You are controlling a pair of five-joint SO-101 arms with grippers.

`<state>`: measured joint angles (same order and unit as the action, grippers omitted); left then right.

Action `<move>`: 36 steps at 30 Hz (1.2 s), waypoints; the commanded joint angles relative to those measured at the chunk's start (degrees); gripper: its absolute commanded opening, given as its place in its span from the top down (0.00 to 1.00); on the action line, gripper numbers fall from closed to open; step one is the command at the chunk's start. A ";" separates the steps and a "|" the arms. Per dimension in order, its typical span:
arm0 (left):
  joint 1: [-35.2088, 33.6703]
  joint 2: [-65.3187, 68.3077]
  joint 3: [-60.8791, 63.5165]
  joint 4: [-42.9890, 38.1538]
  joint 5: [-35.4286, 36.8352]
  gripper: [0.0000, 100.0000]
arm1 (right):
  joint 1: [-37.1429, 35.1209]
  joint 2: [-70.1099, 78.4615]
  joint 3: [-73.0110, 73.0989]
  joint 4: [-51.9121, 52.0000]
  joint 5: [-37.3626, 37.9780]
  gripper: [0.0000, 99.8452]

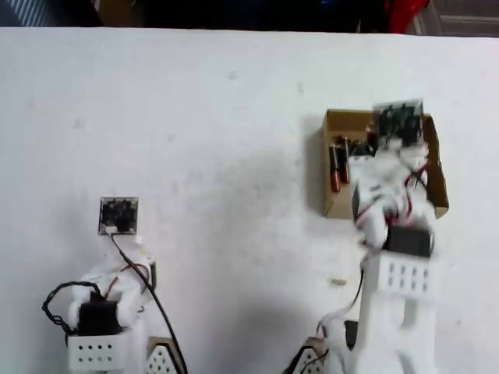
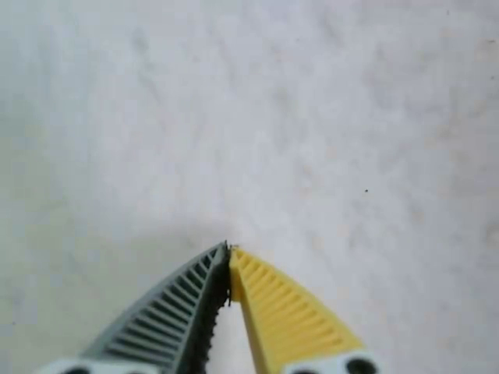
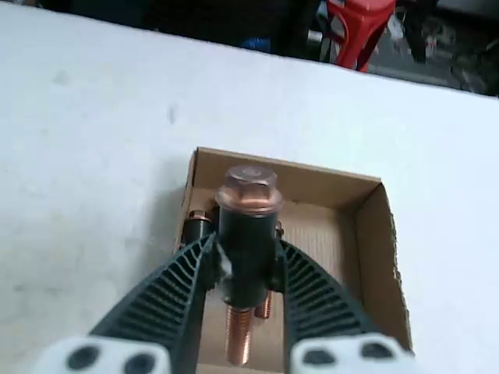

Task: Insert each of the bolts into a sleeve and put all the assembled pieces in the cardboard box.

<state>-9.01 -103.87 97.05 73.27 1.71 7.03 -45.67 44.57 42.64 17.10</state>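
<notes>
The assembled piece (image 3: 248,234), a copper bolt (image 3: 249,191) seated head-up in a black sleeve (image 3: 248,261), hangs just above the open cardboard box (image 3: 366,191), with the threaded end showing below the sleeve. Our right gripper (image 3: 245,253) pinches the sleeve from both sides, and in the high view that arm reaches out over the box on the right part of the table (image 1: 195,117). Other pieces (image 1: 337,165), dark and reddish, already lie along one wall of the box. Our left gripper (image 2: 228,251) has its grey and yellow fingers pressed together on nothing, low over bare table near its own base. We judge the step in hand to be the drop-off of this piece. The next move calls for lowering it onto a free part of the box floor beside the others, spreading the gripper to let it go, and lifting out without catching a wall. A small pale bit (image 1: 337,281) lies on the table near the right arm's base, too small for us to identify.
</notes>
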 commanded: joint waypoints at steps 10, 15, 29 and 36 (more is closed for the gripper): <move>-0.31 -0.40 -0.09 0.35 -0.53 0.98 | 9.80 41.36 -29.27 -1.98 0.79 0.98; -0.31 -0.40 -0.09 0.35 -0.53 0.98 | 11.30 52.26 -37.10 -1.98 0.79 0.98; -0.31 -0.40 -0.09 0.35 -0.53 0.98 | 10.42 71.34 -48.88 -1.89 7.65 0.98; -0.31 -0.40 -0.09 0.35 -0.53 0.98 | 6.64 73.54 -49.14 -1.89 7.65 0.98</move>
<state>-9.01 -103.87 97.05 73.27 1.71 16.53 28.79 -0.88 42.11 23.96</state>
